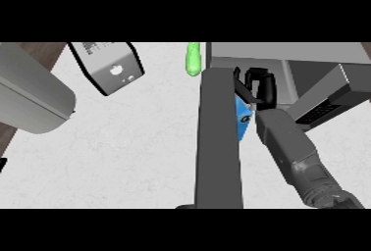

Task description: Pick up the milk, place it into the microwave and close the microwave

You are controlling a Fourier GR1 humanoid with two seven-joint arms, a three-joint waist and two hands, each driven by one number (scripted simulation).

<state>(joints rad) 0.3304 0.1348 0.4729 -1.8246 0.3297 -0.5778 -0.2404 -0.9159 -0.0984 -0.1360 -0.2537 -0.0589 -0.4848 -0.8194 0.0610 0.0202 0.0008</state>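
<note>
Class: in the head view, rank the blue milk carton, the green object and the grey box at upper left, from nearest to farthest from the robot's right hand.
From the right hand:
1. Blue milk carton, just below the hand, beside the open microwave door.
2. Green object, up and to the left, beyond the door.
3. Grey box, far left on the counter.

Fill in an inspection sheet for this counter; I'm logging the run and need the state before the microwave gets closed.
Surface: pale counter, mostly bare.
Job's things: blue milk carton held at the microwave opening; door open.
Clutter: green object; grey box.
Hands: right hand curled on the carton; left not seen.
Cables: nothing seen.
Surroundings: grey rounded appliance at left.
</note>
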